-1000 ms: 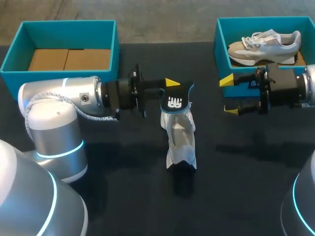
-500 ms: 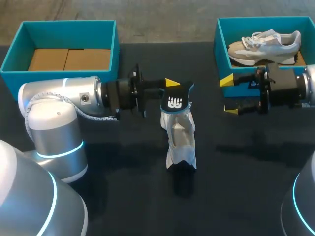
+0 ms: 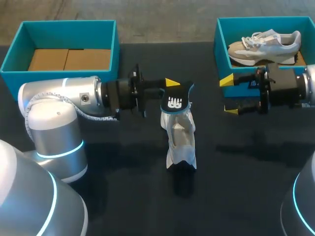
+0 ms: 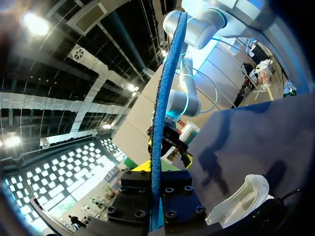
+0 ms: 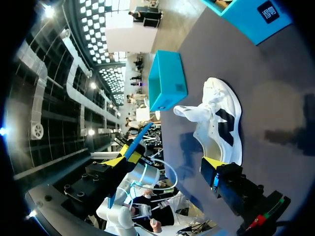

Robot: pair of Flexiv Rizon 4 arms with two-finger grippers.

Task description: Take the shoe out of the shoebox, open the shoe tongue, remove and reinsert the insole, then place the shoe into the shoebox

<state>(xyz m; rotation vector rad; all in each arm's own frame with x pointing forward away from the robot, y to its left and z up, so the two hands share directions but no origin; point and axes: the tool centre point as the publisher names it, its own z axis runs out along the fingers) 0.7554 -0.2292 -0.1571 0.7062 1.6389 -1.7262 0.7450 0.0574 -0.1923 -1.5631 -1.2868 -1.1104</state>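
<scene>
Well back from your left jaws, behind the left arm (image 3: pixel 64 101), a teal box (image 3: pixel 59 29) is sitting on the surface (image 3: pixel 123 196). Your left jaws are clamping a blue insole (image 3: pixel 174 101), pressing it from both sides. In the left wrist view the insole (image 4: pixel 162 98) is standing edge-on and reaching out ahead of them. A white shoe (image 3: pixel 180 140) is resting on the surface just below the held insole, between the two sets of jaws. Whether the insole's end is touching it cannot be told. Your right jaws are hanging wide apart, gripping nothing, and the shoe (image 5: pixel 219 123) is lying ahead of them. Just behind the right jaws a second box (image 3: pixel 220 44) is holding a grey shoe (image 3: pixel 263 44).
</scene>
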